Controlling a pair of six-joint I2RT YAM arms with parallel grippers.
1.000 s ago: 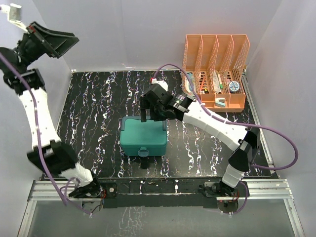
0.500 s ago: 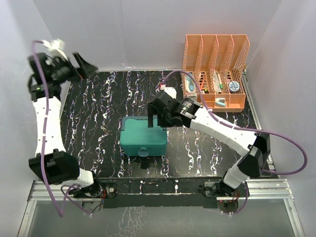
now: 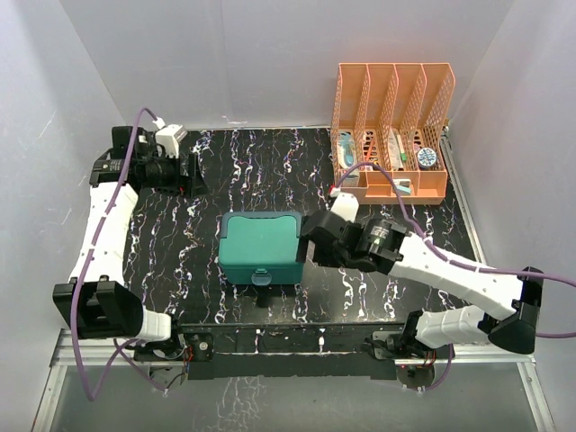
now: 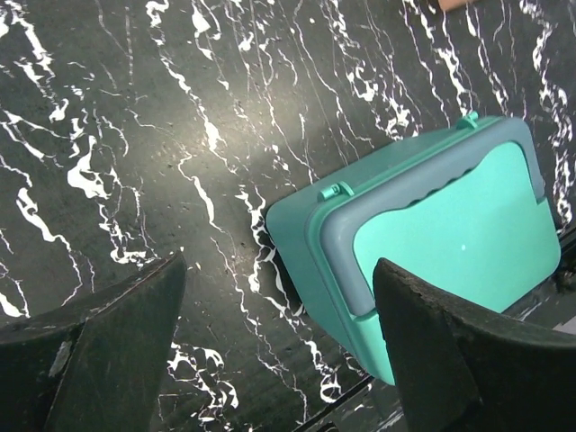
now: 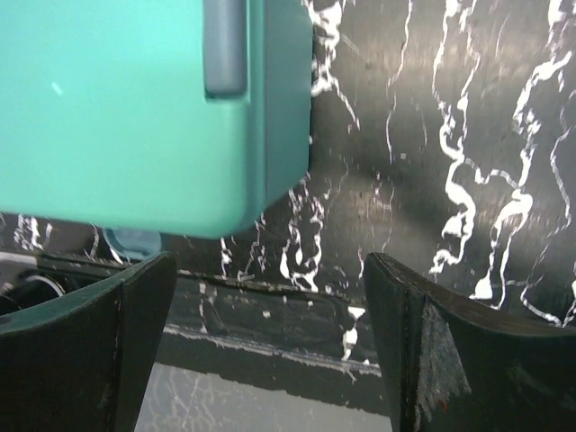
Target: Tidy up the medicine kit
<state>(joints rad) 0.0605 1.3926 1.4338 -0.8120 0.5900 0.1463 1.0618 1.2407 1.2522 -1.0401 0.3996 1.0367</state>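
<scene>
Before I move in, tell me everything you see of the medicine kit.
The medicine kit is a teal plastic box with rounded corners, a grey-blue band round its lid, two small tabs at the back and a small latch in front. Lid shut, it lies flat on the marbled table. The right gripper hangs open by its right side, not gripping it.

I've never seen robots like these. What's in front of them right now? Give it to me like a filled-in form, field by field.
Surface: black table with white marbling
Main object: teal medicine kit, lid closed, latch facing the arm bases
Left gripper: open, empty, above the table to the far left of the kit
Right gripper: open, empty, beside the kit's near right corner
Background: orange mesh file rack at the far right, holding small items
</scene>
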